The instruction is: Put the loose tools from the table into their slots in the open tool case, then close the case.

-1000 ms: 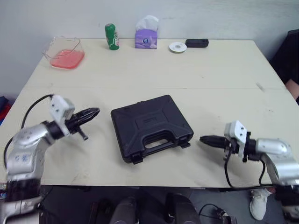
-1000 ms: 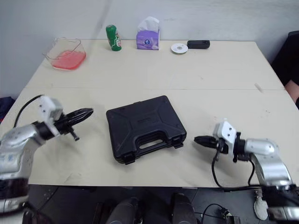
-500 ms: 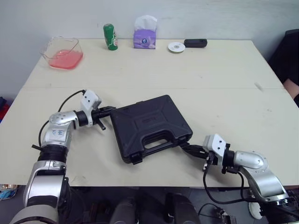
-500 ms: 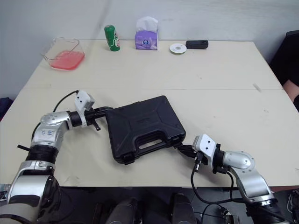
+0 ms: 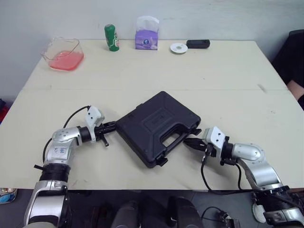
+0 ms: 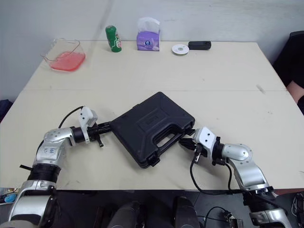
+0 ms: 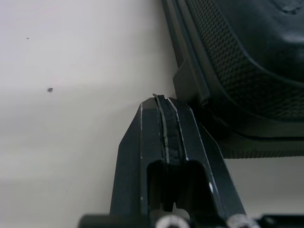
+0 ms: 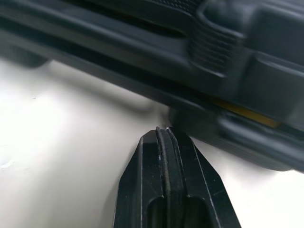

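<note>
Both pincers are clenched empty: left pincer (image 5: 112, 126) sits against the left corner of the closed black plastic tool case (image 5: 154, 121) mid-frame, right pincer (image 5: 188, 141) against its handle edge. I see its long axis running lower-left to upper-right.

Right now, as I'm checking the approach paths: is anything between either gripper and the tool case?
Nothing visible. The left gripper, shut, has its tips right at the tool case's left corner. The right gripper, shut, sits close to its handle side. Only bare table lies between.
</note>
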You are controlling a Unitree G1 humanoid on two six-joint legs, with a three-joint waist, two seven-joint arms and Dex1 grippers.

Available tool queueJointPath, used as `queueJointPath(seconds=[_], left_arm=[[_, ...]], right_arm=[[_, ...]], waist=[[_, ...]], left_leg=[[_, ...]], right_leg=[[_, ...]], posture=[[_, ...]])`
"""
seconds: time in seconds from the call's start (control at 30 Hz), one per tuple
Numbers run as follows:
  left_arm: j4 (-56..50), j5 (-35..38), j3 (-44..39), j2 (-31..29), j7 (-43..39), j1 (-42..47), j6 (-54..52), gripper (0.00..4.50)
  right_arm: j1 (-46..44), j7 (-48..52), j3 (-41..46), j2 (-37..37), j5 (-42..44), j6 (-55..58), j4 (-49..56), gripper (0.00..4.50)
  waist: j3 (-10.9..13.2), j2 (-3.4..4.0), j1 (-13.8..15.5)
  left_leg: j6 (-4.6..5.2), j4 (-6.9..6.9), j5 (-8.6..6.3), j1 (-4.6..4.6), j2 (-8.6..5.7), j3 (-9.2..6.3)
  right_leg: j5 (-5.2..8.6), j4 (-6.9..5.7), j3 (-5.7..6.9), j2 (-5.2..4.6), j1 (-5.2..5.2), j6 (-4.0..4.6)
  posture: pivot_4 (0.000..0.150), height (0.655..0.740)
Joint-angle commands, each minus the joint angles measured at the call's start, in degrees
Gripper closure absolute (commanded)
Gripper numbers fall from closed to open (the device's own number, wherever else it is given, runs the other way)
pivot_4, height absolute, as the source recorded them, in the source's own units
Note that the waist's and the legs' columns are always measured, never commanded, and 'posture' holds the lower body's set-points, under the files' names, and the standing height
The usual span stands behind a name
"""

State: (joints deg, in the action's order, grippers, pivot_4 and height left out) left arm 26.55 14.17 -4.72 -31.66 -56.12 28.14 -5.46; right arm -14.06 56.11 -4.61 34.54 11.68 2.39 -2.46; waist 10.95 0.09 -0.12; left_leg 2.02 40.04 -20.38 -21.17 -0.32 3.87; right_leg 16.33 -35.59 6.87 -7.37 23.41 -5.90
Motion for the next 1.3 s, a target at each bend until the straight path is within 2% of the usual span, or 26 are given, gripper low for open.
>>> queueJointPath(seconds=[0.03,0.17,0.3,0.4,0.47,0.67,0.87,1.1,1.3], left_arm=[[-6.53,2.13,-2.67,-1.26,0.75,-3.43,-0.4,4.5],[-13.84,2.87,-4.41,-2.48,1.79,-8.29,-0.58,4.5],[-23.35,3.49,-8.5,-3.87,4.4,-12.03,3.54,4.5],[-34.34,10.72,-8.08,-3.75,4.85,-8.69,-5.12,4.5],[-36.63,12.48,-6.01,-3.55,4.68,-5.6,-9.06,4.5],[-26.02,8.03,5.25,1.87,1.03,8.75,-9.56,4.5],[-0.63,-1.38,15.13,16.12,2.97,29.37,-5.66,4.5],[12.97,-6.84,19.81,24.92,1.22,34.5,-1.51,4.5],[13.3,-9.56,22.02,27.9,0.1,32.61,-4.67,4.5]], right_arm=[[-0.72,0.31,-0.12,-0.19,0.0,-0.36,0.11,4.43],[-0.32,0.37,1.04,0.68,0.38,-0.15,0.44,4.43],[3.26,0.58,4.99,2.67,3.65,1.2,5.29,4.43],[7.55,-0.96,9.21,4.09,5.34,2.41,9.51,4.43],[9.16,-2.71,10.83,4.34,5.23,3.09,11.24,4.43],[13.32,-5.8,13.8,3.88,6.98,7.22,15.59,4.43],[18.37,-9.01,14.46,2.94,6.49,9.38,19.74,4.43],[19.04,-12.1,14.01,1.82,5.77,9.41,20.62,4.43],[19.55,-14.61,14.12,0.44,4.91,9.13,21.08,4.43]], waist=[[0.0,0.0,-0.06],[0.0,0.0,0.01],[0.0,0.0,0.43],[0.0,0.0,1.39],[-0.01,-0.02,1.73],[-0.03,0.02,1.29],[0.01,-0.12,2.28],[0.03,-0.13,1.46],[0.02,-0.13,1.62]], left_leg=[[0.0,-0.01,0.0,-0.01,0.0,0.0],[0.0,0.0,0.0,-0.01,0.01,-0.02],[0.0,-0.01,0.0,-0.04,0.01,-0.14],[-0.01,0.01,-0.01,-0.09,0.0,-0.2],[0.0,0.04,-0.01,-0.1,-0.02,-0.24],[0.0,-0.01,-0.01,0.06,-0.07,-0.09],[0.09,0.06,0.04,-0.09,-0.09,-0.01],[0.16,-0.05,0.0,-0.07,-0.02,0.16],[0.17,0.0,0.0,-0.07,-0.05,0.14]], right_leg=[[0.0,0.0,0.0,-0.05,0.01,0.0],[0.0,0.01,0.0,-0.08,0.0,0.0],[0.0,0.06,-0.16,-0.22,-0.02,0.0],[0.0,0.1,-0.31,-0.22,-0.04,0.0],[0.0,0.1,-0.32,-0.21,-0.1,0.0],[-0.01,0.08,-0.03,0.05,-0.17,-0.01],[-0.06,0.12,-0.03,0.18,-0.08,-0.11],[-0.07,0.19,-0.07,0.21,-0.01,-0.13],[-0.07,0.15,-0.11,0.17,-0.01,-0.13]], posture=[[0.15,0.74],[0.15,0.74],[0.15,0.74],[0.15,0.74],[0.15,0.74],[0.15,0.74],[0.15,0.74],[0.15,0.74],[0.15,0.74]])
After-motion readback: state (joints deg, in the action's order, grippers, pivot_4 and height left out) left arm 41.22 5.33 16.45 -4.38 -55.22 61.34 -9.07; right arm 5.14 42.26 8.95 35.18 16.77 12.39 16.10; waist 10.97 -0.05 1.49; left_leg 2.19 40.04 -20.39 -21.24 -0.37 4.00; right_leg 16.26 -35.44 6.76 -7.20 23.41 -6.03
